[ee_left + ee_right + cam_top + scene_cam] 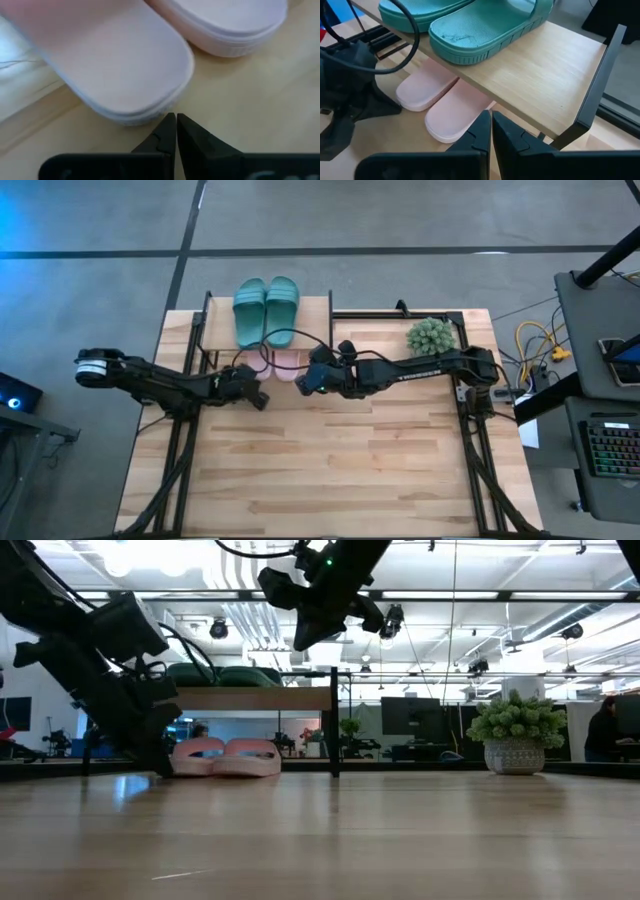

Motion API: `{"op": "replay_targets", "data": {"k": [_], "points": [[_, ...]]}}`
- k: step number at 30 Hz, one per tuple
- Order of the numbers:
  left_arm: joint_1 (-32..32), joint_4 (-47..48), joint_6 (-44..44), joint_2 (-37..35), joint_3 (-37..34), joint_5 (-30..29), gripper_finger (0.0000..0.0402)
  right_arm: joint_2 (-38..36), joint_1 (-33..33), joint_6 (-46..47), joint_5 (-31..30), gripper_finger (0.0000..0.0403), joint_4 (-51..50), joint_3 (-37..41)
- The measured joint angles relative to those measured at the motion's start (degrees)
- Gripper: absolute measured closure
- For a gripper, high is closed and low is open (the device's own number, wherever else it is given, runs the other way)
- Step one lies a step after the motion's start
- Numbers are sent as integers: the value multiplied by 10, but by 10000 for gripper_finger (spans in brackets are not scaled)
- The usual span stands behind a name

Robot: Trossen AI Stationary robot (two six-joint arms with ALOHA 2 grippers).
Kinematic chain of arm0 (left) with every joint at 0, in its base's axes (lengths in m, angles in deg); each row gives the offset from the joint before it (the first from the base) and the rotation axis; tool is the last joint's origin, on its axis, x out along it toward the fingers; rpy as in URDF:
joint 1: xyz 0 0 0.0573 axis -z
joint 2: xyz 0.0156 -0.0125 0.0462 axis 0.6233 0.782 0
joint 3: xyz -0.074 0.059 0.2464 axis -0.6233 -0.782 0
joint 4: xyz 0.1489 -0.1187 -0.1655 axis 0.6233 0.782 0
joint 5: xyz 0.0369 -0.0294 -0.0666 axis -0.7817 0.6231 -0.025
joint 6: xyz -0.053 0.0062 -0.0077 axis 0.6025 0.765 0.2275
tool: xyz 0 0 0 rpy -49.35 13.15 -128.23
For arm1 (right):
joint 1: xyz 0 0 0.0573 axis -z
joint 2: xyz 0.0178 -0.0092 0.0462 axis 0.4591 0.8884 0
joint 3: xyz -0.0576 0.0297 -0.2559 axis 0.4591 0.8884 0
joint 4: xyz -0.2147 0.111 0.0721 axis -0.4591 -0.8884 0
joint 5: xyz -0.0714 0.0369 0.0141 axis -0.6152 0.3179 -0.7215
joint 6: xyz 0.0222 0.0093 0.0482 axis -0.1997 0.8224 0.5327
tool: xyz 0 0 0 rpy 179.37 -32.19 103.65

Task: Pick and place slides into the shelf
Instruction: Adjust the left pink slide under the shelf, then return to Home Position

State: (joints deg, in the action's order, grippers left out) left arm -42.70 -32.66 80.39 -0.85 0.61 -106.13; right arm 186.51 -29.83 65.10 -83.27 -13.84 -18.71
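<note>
At centre-left of the high view your left gripper (259, 399) sits pinched together, empty, at the heel of the pink slides (276, 363). Your right gripper (306, 383), also closed and empty, hangs just right of them. The pink pair lies under the shelf (318, 323) board; the teal pair (266, 310) rests on top.

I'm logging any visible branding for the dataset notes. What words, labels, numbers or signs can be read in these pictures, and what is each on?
Right arm: pale lettering runs along its link in the high view, too small to read.
Teal slides: no brand or label visible.
Pink slides: no text visible.
Shelf: bare wood top, no markings.
Monitors in the room behind: dark, nothing readable.
So no text can be read.
</note>
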Motion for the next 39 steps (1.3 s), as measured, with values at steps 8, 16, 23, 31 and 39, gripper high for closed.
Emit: {"op": "replay_targets", "data": {"k": [8, 16, 23, 31, 39], "points": [[1, 23, -2, -45, 1, -1, 400, 0, 0, 0, 0, 394, -5, 0], [30, 85, -20, -157, 24, 77, 400, -10, -2, -6, 40, 394, 1, 0], [63, 81, -62, -302, 70, 228, 400, -40, 19, -78, 312, 394, 64, 0], [64, 38, -62, -424, 74, 230, 400, -128, 25, -36, 311, 394, -23, 58], [64, 89, -123, -543, 72, 233, 400, -364, -55, 59, 107, 394, -57, 209]]}}
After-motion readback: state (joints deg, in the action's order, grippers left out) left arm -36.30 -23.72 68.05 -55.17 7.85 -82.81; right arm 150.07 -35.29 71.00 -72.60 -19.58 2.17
